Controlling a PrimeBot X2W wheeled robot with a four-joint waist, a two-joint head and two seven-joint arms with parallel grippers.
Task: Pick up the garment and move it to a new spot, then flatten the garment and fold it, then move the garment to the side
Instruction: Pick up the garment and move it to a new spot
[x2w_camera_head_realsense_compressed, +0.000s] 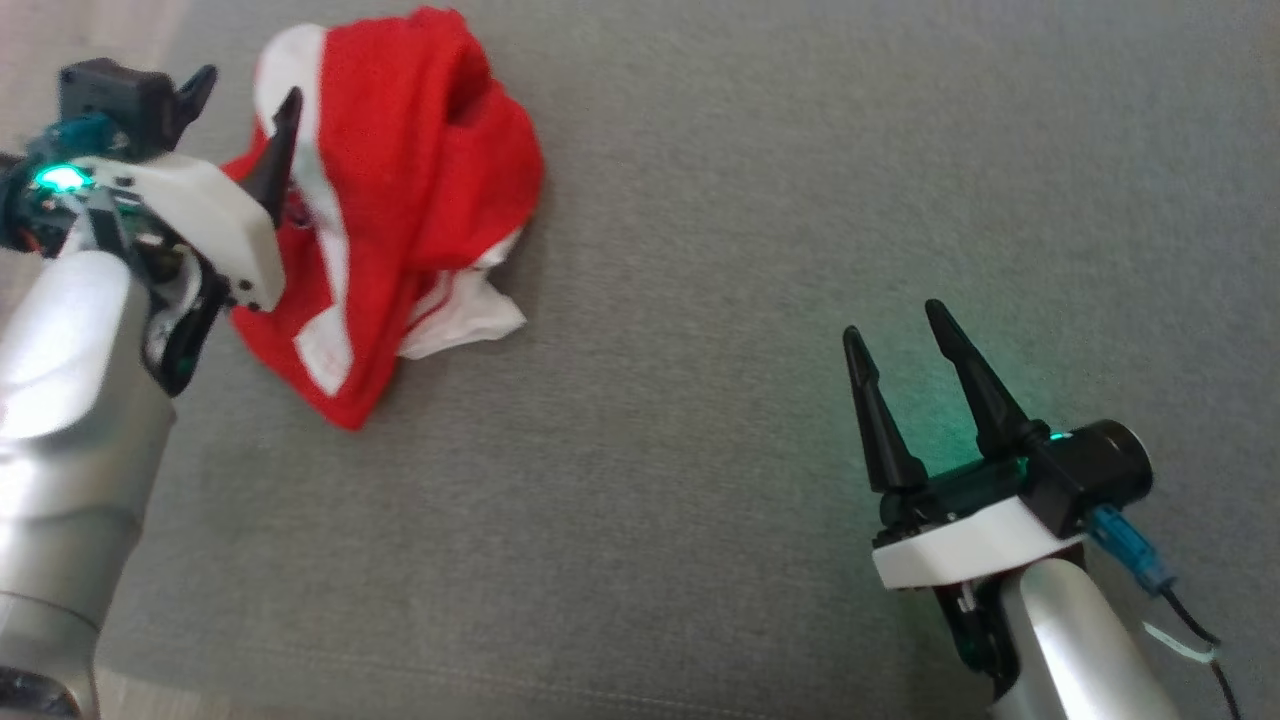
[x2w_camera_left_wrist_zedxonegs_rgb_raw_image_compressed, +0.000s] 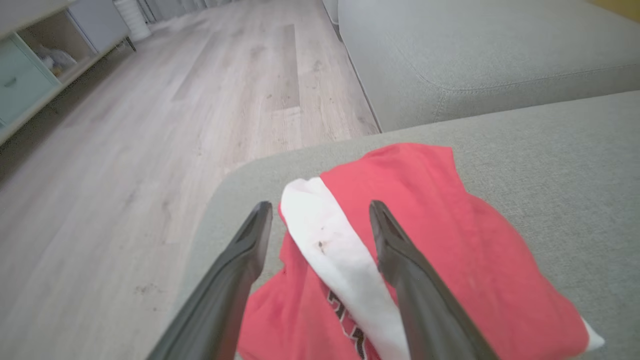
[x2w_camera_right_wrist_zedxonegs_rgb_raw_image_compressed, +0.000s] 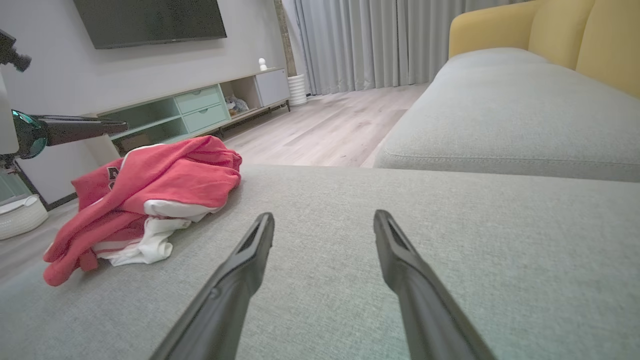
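Entry: first step, the pick-up, not yet done.

The garment (x2w_camera_head_realsense_compressed: 400, 200) lies in a crumpled heap, red with white panels, at the far left of the grey sofa seat (x2w_camera_head_realsense_compressed: 700, 450). It sits close to the corner where the seat drops to the wooden floor (x2w_camera_left_wrist_zedxonegs_rgb_raw_image_compressed: 150, 125).

The left gripper (x2w_camera_head_realsense_compressed: 249, 86) hangs over the heap's left side. Its jaws are spread wide and hold nothing. In the left wrist view a white band (x2w_camera_left_wrist_zedxonegs_rgb_raw_image_compressed: 330, 240) runs between the two fingers. I can't say from these angles whether the tips touch the cloth; probably just above it.

The right gripper (x2w_camera_head_realsense_compressed: 893, 322) is well apart from the heap, low over bare seat. Its jaws are likewise wide and empty.

How to do it well, as I judge it:
- Come straight down so both fingers straddle a raised fold, not flat cloth. The white band looks a fair target.
- Go deep enough to catch several layers, because a thin pinch would likely slip.
- Close fully before lifting, then lift clear so the trailing hem doesn't drag.
- Carry it inward toward the open middle of the seat. The heap is near the edge, and a loose grip could drop it to the floor.
- Keep the right arm out of the path and ready for spreading.
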